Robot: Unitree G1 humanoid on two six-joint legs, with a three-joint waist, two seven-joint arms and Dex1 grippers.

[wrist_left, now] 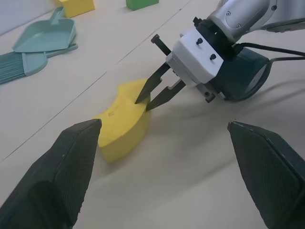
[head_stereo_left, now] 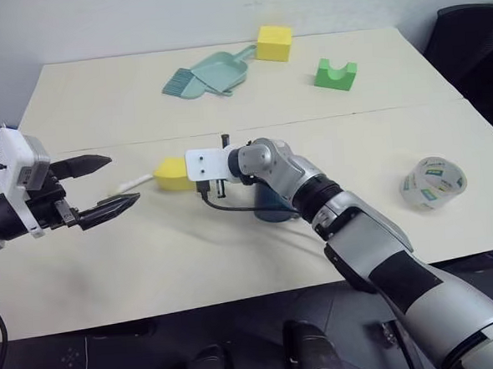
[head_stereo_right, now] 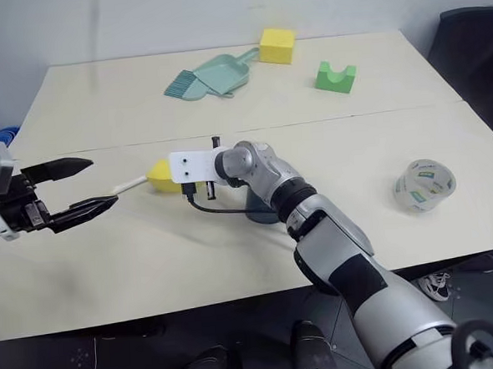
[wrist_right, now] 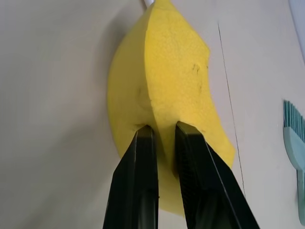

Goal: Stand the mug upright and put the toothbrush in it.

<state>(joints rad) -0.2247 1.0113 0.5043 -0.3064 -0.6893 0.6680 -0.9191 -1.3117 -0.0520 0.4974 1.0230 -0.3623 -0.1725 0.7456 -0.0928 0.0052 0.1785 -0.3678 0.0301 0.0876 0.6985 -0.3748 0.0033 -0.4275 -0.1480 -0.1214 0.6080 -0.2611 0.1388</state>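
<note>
A yellow foam wedge [wrist_left: 121, 121] lies on the cream table [head_stereo_left: 99, 101] near its middle. My right gripper [wrist_left: 143, 106] is shut on the wedge's thin edge, with a ridge of foam pinched between its fingers [wrist_right: 138, 176]. The dark blue-grey mug [wrist_left: 243, 71] sits just behind that wrist, apparently upright, and is largely hidden under the right arm in the eye views. The white toothbrush [head_stereo_left: 128, 184] pokes out from behind the wedge toward my left gripper [head_stereo_left: 124, 179]. That gripper hovers open just left of the toothbrush, holding nothing.
At the back of the table are a teal dustpan with its brush [head_stereo_left: 210, 74], a yellow cube [head_stereo_left: 274, 42] and a green notched block [head_stereo_left: 335, 74]. A silvery tape roll [head_stereo_left: 432, 182] lies at the right. A black chair [head_stereo_left: 472, 37] stands by the far right corner.
</note>
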